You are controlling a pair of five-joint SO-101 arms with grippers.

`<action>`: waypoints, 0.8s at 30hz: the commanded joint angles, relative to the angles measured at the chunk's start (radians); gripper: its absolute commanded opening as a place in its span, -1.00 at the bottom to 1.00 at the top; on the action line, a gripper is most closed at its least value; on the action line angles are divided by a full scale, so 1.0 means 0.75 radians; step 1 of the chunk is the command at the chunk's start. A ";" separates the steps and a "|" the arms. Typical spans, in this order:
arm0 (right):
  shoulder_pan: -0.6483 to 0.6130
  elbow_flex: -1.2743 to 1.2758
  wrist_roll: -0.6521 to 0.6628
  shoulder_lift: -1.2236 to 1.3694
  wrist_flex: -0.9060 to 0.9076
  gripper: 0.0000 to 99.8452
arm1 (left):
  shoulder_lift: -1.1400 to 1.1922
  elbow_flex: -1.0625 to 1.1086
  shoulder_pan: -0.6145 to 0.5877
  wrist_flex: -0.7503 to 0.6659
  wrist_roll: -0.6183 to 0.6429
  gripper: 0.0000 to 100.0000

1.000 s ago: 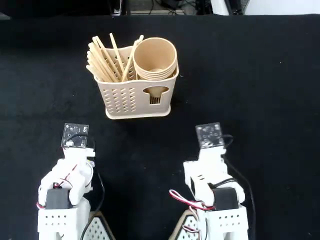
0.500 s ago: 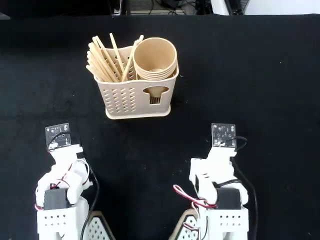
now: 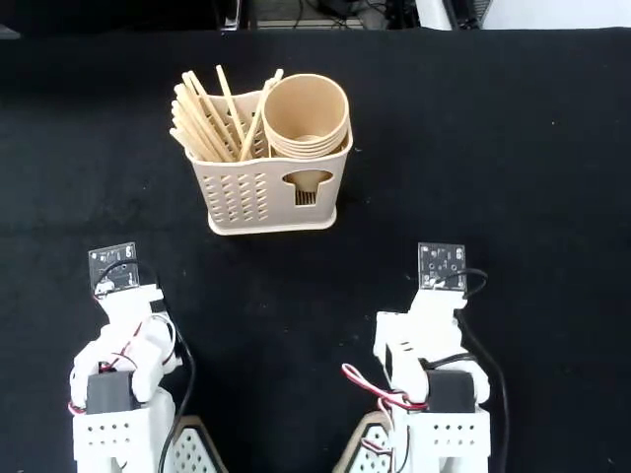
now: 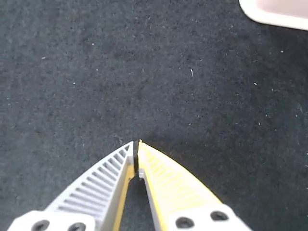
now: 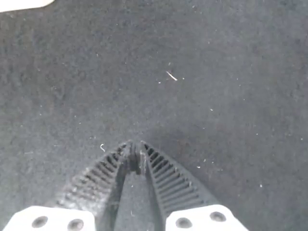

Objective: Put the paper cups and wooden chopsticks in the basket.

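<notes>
A beige perforated basket [image 3: 261,192] stands at the table's back centre. Several wooden chopsticks [image 3: 207,118] lean in its left compartment. A stack of paper cups [image 3: 306,113] sits upright in its right compartment. My left gripper [image 4: 136,143] is shut over bare black cloth, with nothing between its fingers; a corner of the basket [image 4: 276,12] shows beyond it. My right gripper [image 5: 134,144] is also shut and empty above the cloth. Both arms, the left [image 3: 123,335] and the right [image 3: 429,335], are folded back at the front edge, well short of the basket.
Black cloth [image 3: 513,177] covers the whole table, with open room on both sides of the basket and between the arms. A sliver of the basket's base [image 5: 24,4] shows in the right wrist view. Dark equipment lies beyond the far edge.
Both arms turned outward at the front edge, the left swinging slightly left and the right slightly right; since half a second ago they are still. The basket and its contents stayed put.
</notes>
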 commanded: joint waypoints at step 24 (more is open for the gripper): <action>0.006 -0.003 0.010 -0.089 0.008 -0.97 | -0.006 0.021 0.036 0.027 -0.006 -0.94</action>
